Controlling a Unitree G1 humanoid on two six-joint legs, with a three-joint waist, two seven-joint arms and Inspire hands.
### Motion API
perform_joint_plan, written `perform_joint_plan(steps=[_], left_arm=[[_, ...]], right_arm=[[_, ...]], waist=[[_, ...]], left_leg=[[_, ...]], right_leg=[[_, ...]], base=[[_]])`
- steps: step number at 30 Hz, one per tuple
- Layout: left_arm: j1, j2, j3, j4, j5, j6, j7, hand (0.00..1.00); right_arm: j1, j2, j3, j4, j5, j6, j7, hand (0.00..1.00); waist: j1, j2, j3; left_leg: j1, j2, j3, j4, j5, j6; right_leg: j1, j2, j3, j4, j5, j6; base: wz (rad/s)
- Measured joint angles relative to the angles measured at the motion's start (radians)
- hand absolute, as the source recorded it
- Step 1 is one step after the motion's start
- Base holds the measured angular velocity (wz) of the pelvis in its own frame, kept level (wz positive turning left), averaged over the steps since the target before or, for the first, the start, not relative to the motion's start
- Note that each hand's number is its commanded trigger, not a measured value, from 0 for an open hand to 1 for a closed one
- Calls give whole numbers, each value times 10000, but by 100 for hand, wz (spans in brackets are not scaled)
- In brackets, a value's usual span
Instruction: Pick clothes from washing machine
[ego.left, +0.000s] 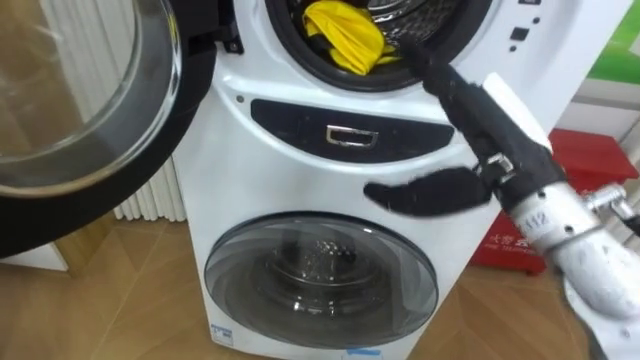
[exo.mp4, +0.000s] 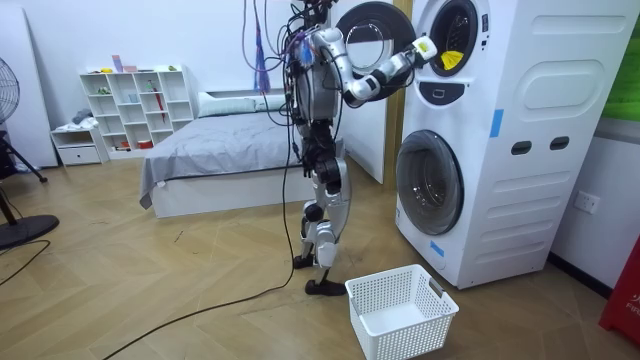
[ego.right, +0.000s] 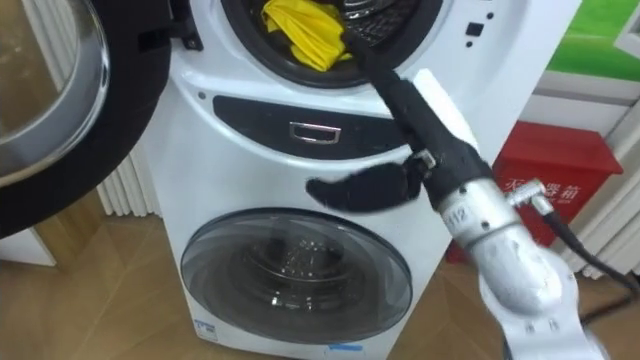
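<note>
A yellow cloth (ego.left: 345, 35) lies at the front of the upper washing machine's drum (ego.left: 440, 20), hanging a little over the dark door seal. My right hand (ego.left: 480, 115) reaches up from the lower right and is open, its fingers straight and its thumb stuck out to the left. The fingertips are at the drum's lower rim, right beside the cloth's lower right edge. I cannot tell whether they touch it. In the room view I stand upright before the stacked machines, the right hand (exo.mp4: 420, 48) raised to the upper drum's opening and the cloth (exo.mp4: 450, 60).
The upper machine's round door (ego.left: 80, 110) stands swung open at my left. Below is the lower machine's shut glass door (ego.left: 320, 280). A white laundry basket (exo.mp4: 400, 310) sits on the floor by my feet. A red box (ego.left: 580, 170) stands right of the machines.
</note>
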Motion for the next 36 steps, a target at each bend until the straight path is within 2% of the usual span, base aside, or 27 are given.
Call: perform_joint_plan(steps=[6,10,15,18,26,29,31,33,34,35,36], left_arm=[[-2,-191,-12,-70,3,56,248,0],[9,-230,-40,-64,4,211,373,0],[7,-230,-53,-46,5,295,427,0],[17,-244,-53,-63,44,369,473,0],[227,-253,-20,-25,411,475,687,0],[338,-261,-33,89,501,604,659,0],[372,-265,-33,176,550,636,624,0],[414,-340,-38,245,536,700,582,0],[472,-372,-41,233,544,704,560,0],[508,-382,-45,221,536,704,548,0],[529,-388,-51,227,542,705,504,0]], right_arm=[[-117,123,190,53,1162,-7,-689,0],[-132,150,285,244,1177,-17,-1199,0],[-132,155,352,421,1319,-17,-1632,0],[-132,160,356,430,1468,-18,-1870,0],[-151,160,314,469,2197,-27,-2706,0],[-469,157,300,1281,2184,-127,-2828,0],[-472,165,297,1681,1963,-318,-2918,0],[-453,182,310,2037,1943,-369,-3122,0],[-439,192,309,2115,1940,-373,-3235,0],[-427,185,304,2135,1940,-373,-3288,0],[-430,168,255,2135,1938,-432,-3457,0]], waist=[[383,11,8],[406,107,71],[401,172,106],[402,173,94],[395,160,-10],[401,176,12],[500,180,57],[574,286,153],[529,320,174],[450,368,169],[366,299,123]], left_leg=[[-43,-2,-9,-12,0,0],[-101,-4,-20,1,-1,0],[-218,-33,-19,131,-3,5],[-243,-41,-19,161,-3,5],[-171,-14,-40,209,-2,5],[-148,21,-20,775,-31,20],[-369,42,-12,1593,-232,42],[-1010,204,-34,3351,-570,-15],[-1299,199,-47,3928,-596,-35],[-1427,209,-63,4171,-598,-36],[-1750,173,-66,4483,-641,-103]], right_leg=[[11,-30,-171,-1,-10,17],[13,-71,-353,9,-15,24],[-3,-114,-400,-4,-42,37],[-5,-117,-407,3,-74,44],[61,-99,-461,46,-79,43],[185,-139,-361,379,-123,32],[179,-178,-214,710,-358,-21],[154,-223,-112,1255,-806,-177],[117,-237,-84,1479,-1060,-215],[86,-231,-45,1602,-1143,-207],[-21,-201,229,1830,-1373,-337]], base=[[8],[8],[5],[6],[2],[-5],[-13],[-15],[9],[27],[35]])
